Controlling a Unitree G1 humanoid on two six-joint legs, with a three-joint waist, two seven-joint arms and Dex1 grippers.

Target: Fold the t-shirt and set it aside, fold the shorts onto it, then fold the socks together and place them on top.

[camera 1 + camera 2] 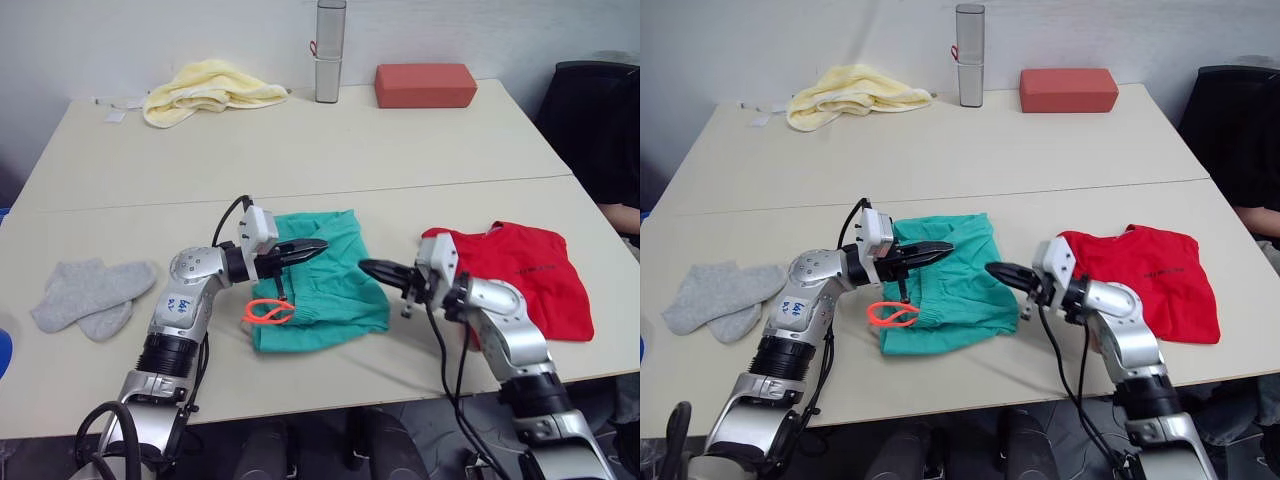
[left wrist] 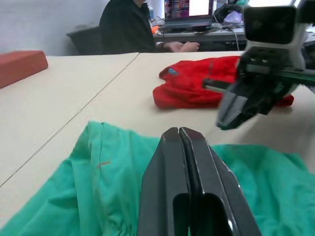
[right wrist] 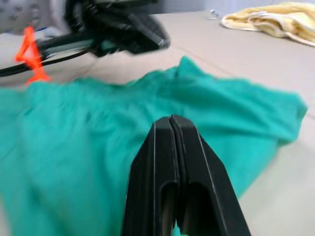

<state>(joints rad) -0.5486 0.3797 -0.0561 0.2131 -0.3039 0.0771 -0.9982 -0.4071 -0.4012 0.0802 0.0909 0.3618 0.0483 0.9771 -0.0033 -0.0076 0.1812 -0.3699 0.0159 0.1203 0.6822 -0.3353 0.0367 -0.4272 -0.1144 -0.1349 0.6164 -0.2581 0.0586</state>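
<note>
**Both claws over the shorts, nothing held**

My left claw (image 1: 318,245) hangs over the left half of the shorts (image 1: 335,290), its two black fingers pressed together with no cloth between them. My right claw (image 1: 368,267) points in from the right, its tip at the right edge of the shorts, and its fingers are pressed together too, empty. The two tips face each other across the green cloth, apart.

The shorts lie flat on the bench (image 1: 300,150) near me, in the middle, with the waistband toward the left and the orange drawstring (image 1: 266,311) looped out at the near left corner.

The t-shirt (image 1: 525,275) lies folded to the right of the shorts, just behind my right arm, apart from the green cloth. The socks (image 1: 90,293) lie side by side at the far left of the near bench, well apart from everything else.

At the far side sit a yellow towel (image 1: 210,88) on the left, a grey upright cylinder (image 1: 330,50) in the middle and a red block (image 1: 426,85) to its right. A person in dark clothes (image 2: 125,27) sits beyond the bench on the right.
</note>
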